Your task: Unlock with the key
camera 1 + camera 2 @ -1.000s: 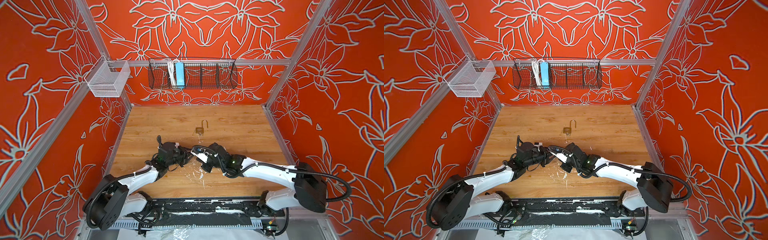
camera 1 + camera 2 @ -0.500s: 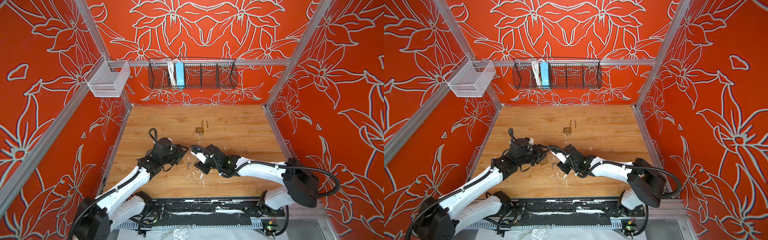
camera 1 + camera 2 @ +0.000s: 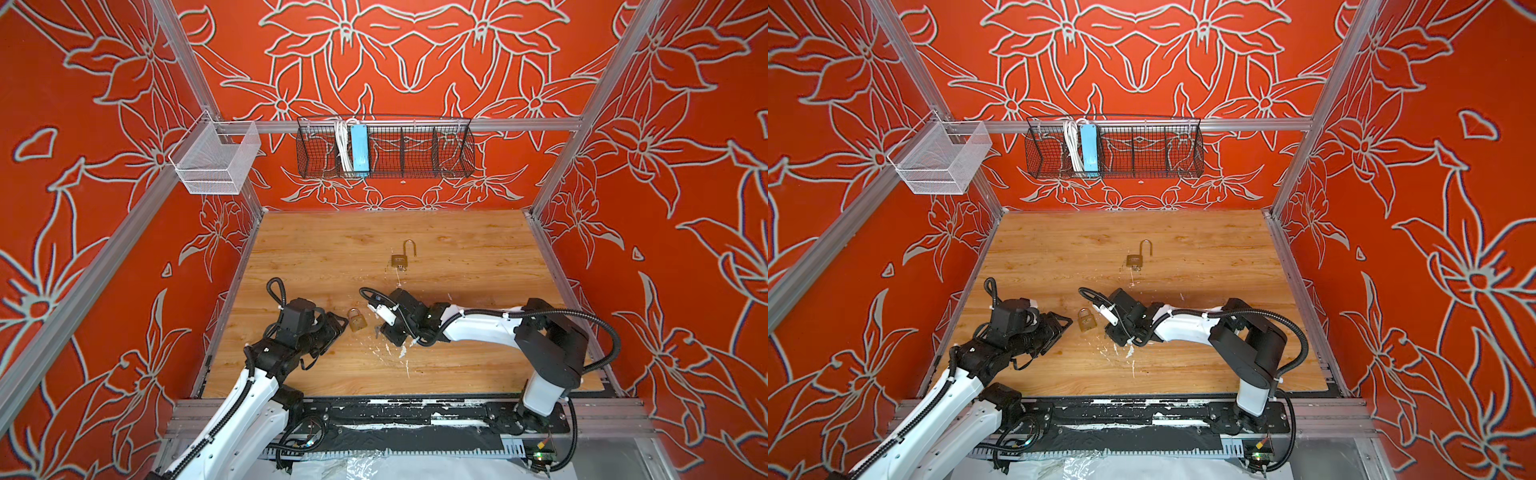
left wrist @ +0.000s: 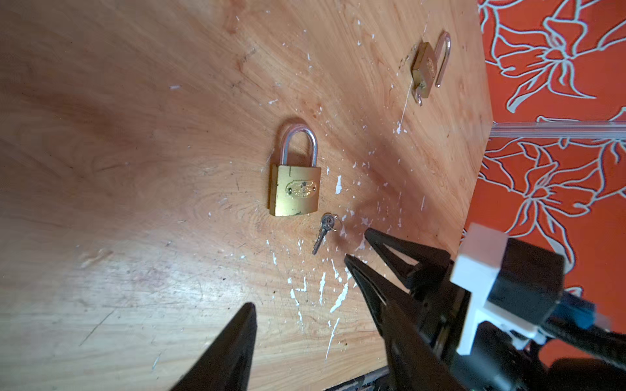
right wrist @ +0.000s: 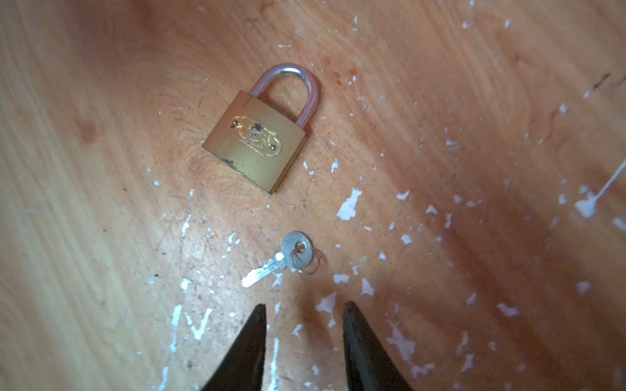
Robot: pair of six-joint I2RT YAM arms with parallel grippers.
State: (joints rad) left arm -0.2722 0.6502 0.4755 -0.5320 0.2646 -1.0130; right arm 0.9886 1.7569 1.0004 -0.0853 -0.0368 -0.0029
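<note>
Robotics lab test cell: enclosed by orange flower-patterned wall panels [image 3: 415, 62] on silver aluminium rails [image 3: 519, 124], floored with a paint-flecked wooden tabletop [image 3: 332, 249].

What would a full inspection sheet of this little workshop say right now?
Surface: wooden table, scuffed and flecked with white chips.
Job's things: shut padlock lying flat near the arms; key loose beside it, not touching.
Clutter: second padlock farther back, its hoop sprung open.
Grippers: left gripper open, holding nothing, beside the shut padlock; right gripper open, holding nothing, just short of the key.
Cables: black hoses loop along both arms; white cord bundled in the wire basket.
Surroundings: red flowered walls; blue power strip in the wire basket; white mesh basket on the left rail.
</note>
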